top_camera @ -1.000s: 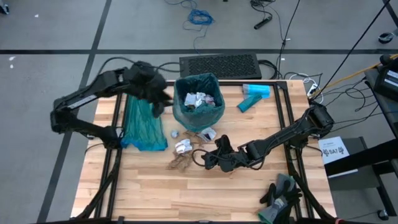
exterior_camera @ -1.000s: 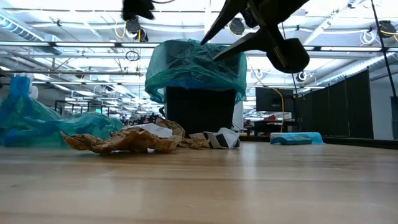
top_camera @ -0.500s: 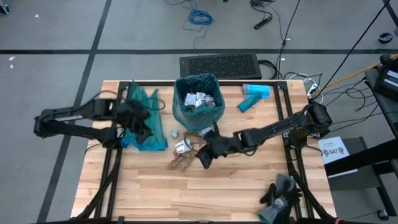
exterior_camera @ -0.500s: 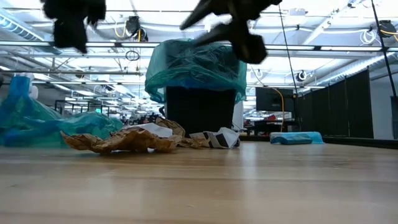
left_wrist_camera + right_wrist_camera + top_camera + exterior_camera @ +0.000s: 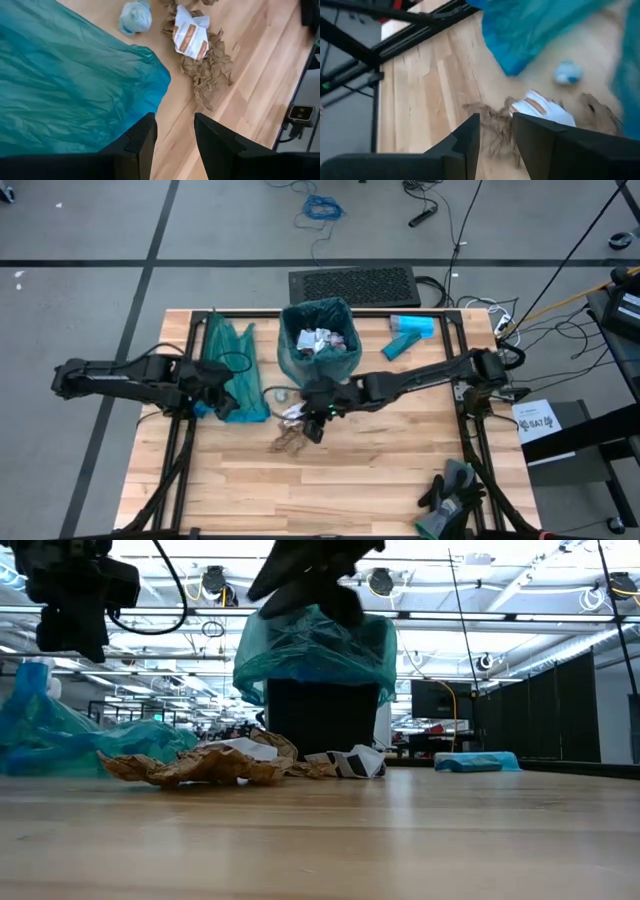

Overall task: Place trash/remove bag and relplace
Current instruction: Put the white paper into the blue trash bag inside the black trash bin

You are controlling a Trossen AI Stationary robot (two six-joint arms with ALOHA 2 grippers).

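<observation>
Wooden table (image 5: 330,480) on a grey floor; the low view alone showed a ceiling-lit hall behind. Trash (image 5: 295,430) lay before the lined bin (image 5: 320,345), some inside. Right gripper (image 5: 316,423) hovered above it, left gripper (image 5: 226,402) over the loose teal bag (image 5: 228,370); wrist views showed both part-open, empty.

Illumination is bright and even in the high view; shadows on the table (image 5: 400,480) are faint and soft. In the low view, ceiling light strips (image 5: 500,615) backlight the scene, so both arms read as dark silhouettes. The near tabletop there is out of focus. The right wrist view shows motion blur across the teal bag (image 5: 540,30). The left wrist view is sharp.
</observation>
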